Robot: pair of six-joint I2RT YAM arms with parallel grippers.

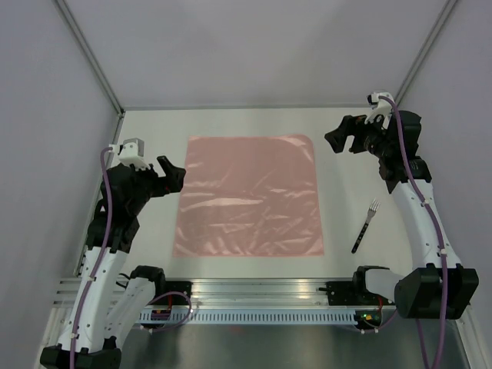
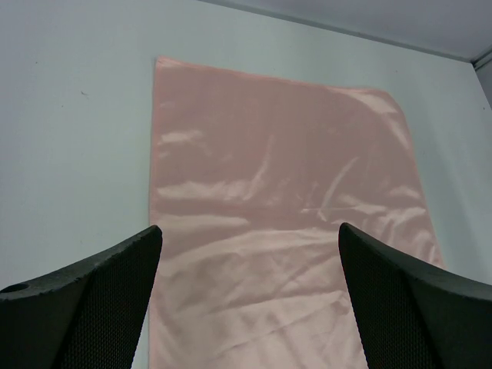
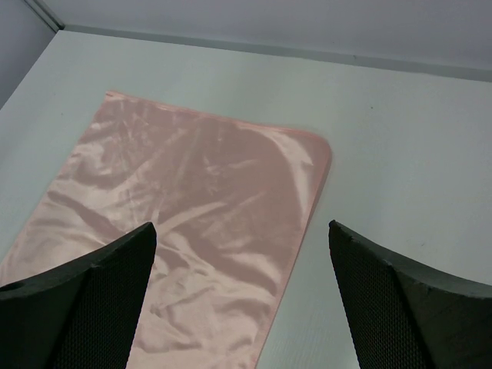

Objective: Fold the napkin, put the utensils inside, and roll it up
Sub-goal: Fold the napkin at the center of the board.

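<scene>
Though flat, satiny square napkin [image 1: 247, 196], faintly rippled.

Your left arm [image 1: 104, 231] bent up at left edge, left gripper [image 1: 174, 174] aimed right, jaws spread wide. Your right arm [image 1: 421, 219] stretched to far right, right gripper [image 1: 338, 140] aimed left, jaws spread wide.

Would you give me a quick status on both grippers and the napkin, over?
Left gripper and right gripper open, empty. Napkin spread flat, unfolded. Fork lying right of it. Nothing blocking.
</scene>
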